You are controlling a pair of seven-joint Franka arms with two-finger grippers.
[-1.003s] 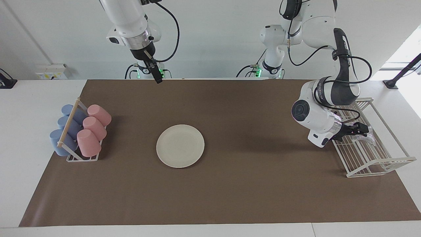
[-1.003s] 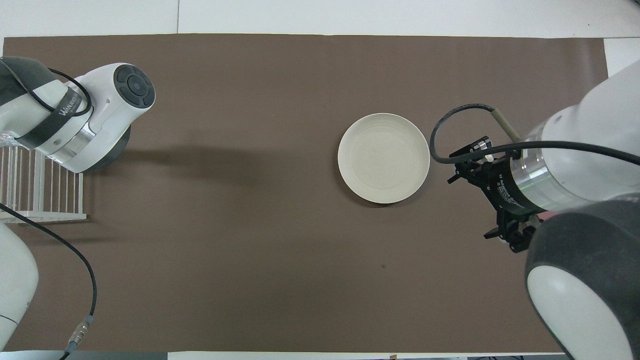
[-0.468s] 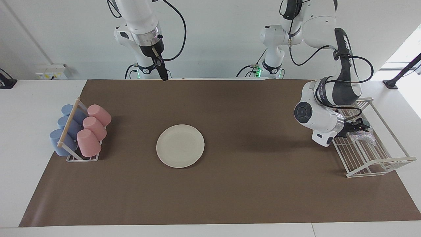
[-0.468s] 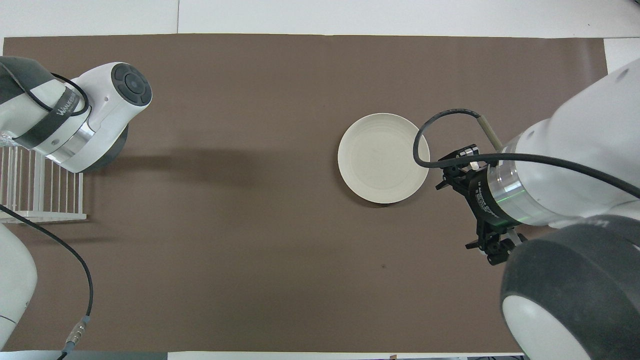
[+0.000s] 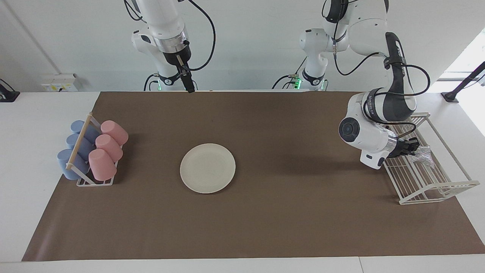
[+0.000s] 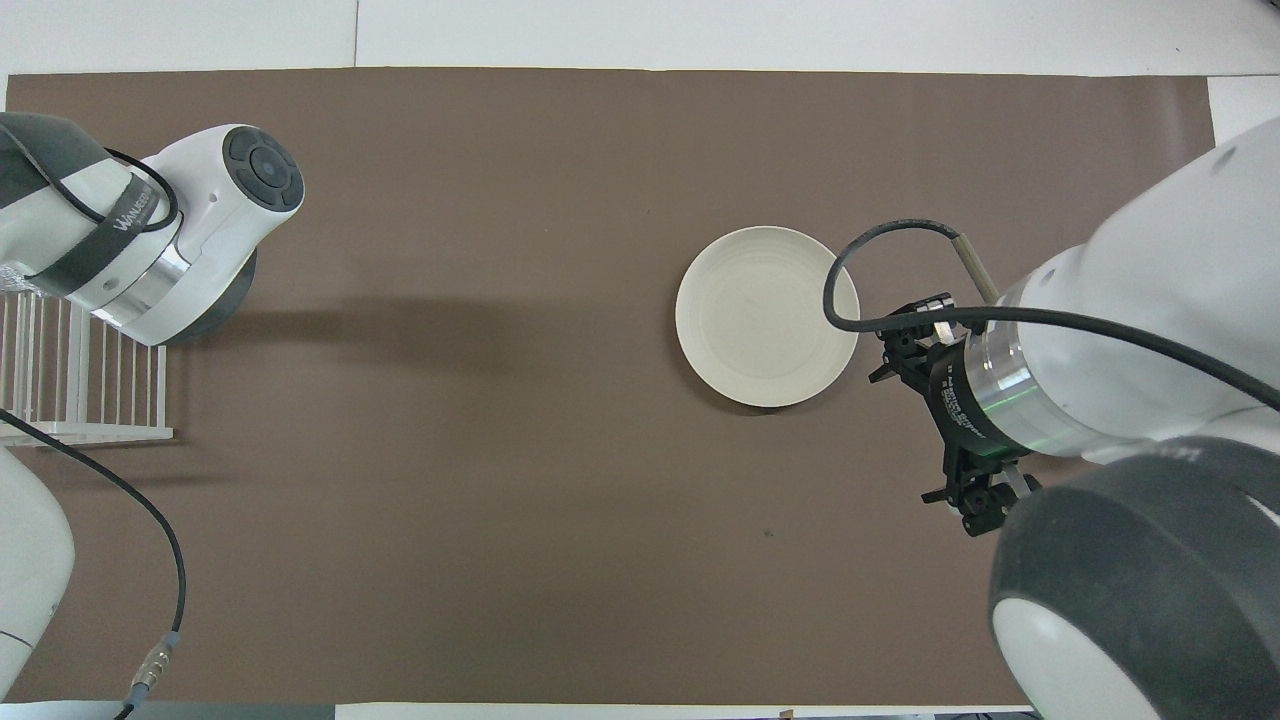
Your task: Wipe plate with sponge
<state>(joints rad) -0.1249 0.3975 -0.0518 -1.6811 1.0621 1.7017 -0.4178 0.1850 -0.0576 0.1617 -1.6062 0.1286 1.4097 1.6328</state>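
The cream-white plate [image 5: 207,168] [image 6: 767,315] lies flat on the brown mat, somewhat toward the right arm's end. The speckled silvery sponge [image 5: 423,153] rests in the white wire rack [image 5: 435,189] at the left arm's end of the table. My left gripper [image 5: 414,146] reaches low into that rack, and its fingertips are shut on the sponge's edge. In the overhead view the left wrist [image 6: 170,240] hides both gripper and sponge. My right gripper [image 5: 190,89] hangs open and empty high over the mat, near the plate's rim on the side toward the robots.
A small rack of blue and pink cups [image 5: 93,151] lying on their sides stands at the right arm's end of the mat. Part of the wire rack [image 6: 80,380] shows in the overhead view beside the left wrist. Brown mat [image 5: 288,212] surrounds the plate.
The left gripper has closed on the sponge in the wire rack. The right gripper shifted slightly toward the left arm's end, then held still. The plate has not moved.
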